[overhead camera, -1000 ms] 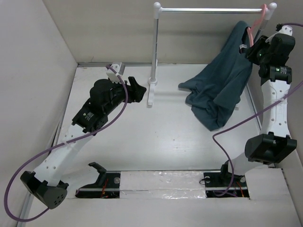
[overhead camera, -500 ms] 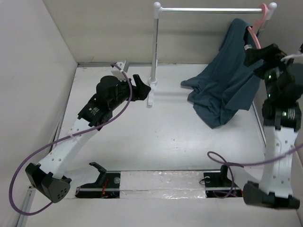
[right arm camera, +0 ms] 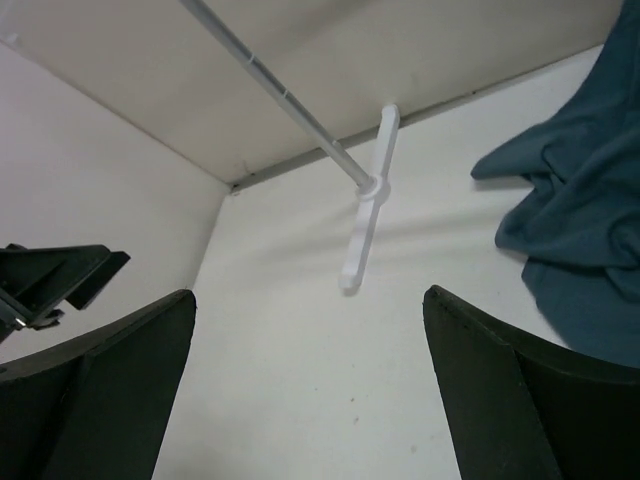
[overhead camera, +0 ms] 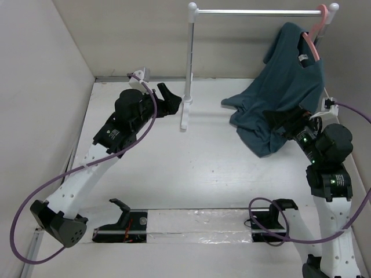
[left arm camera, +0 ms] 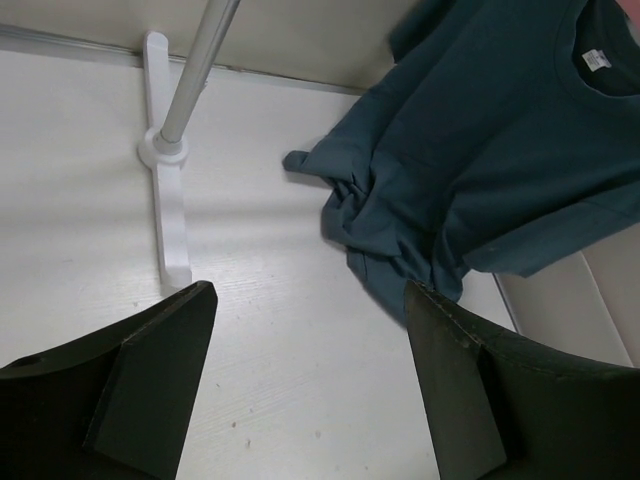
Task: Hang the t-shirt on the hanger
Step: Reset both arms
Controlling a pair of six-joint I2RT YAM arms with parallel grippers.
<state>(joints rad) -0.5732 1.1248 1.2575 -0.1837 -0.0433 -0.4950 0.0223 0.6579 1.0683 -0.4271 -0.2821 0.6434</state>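
While the t-shirt [overhead camera: 281, 92] hangs from the hanger [overhead camera: 316, 36] at the right end of the rack rail [overhead camera: 258, 11], its lower half sags down and bunches on the table [overhead camera: 174, 168]. The neck label [overhead camera: 302, 58] shows just under the hanger hook. How far the hanger sits inside the shirt, cannot tell.

Left arm [overhead camera: 98, 156] stretches from the near left corner diagonally to the far side, with its elbow low and its wrist raised. The left gripper [overhead camera: 169, 99] points right, just beside the rack base [overhead camera: 184, 113] and well apart from the shirt. In the left wrist view the left gripper [left arm camera: 308, 290] has its jaws spread wide with nothing between them. The shirt and its label [left arm camera: 594, 60] are out ahead.

Right arm [overhead camera: 327, 179] stands up from the near right, with its forearm leaning toward the far left. The right gripper [overhead camera: 277, 123] is held high at the edge of the bunched fabric. From above it looks to be against the cloth. In the right wrist view the right gripper [right arm camera: 308, 295] is spread wide and empty, the t-shirt [right arm camera: 590, 230] off to the side, not between the fingers. The purple cable [overhead camera: 23, 231] loops off the left arm.
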